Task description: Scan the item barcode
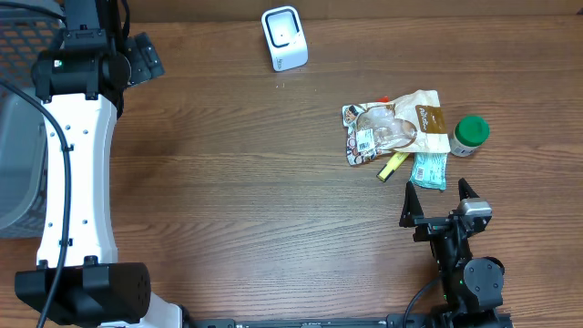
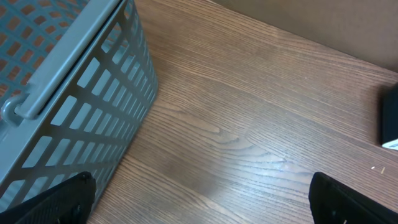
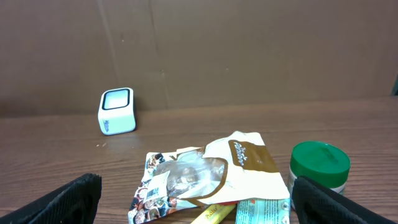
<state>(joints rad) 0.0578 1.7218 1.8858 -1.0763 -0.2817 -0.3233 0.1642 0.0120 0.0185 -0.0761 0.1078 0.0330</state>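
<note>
Brown wood-grain tabletop (image 1: 237, 200). Far left, grey plastic mesh basket (image 1: 18, 137); left gripper (image 2: 205, 208) beside it, jaws wide, empty. White box scanner (image 1: 284, 38) back centre. Crinkled brown-and-white snack pouch (image 1: 396, 128) lies flat, long axis left-right, straight ahead of right gripper (image 1: 438, 191), also wide, empty. Right arm much nearer. Green-lidded jar (image 1: 471, 134) just beside the pouch.

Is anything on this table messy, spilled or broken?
Nothing looks spilled or broken. The only untidy spot is the pile on the right: a crumpled snack bag lies over a yellow stick and a teal packet, beside an upright green-lidded jar.
</note>
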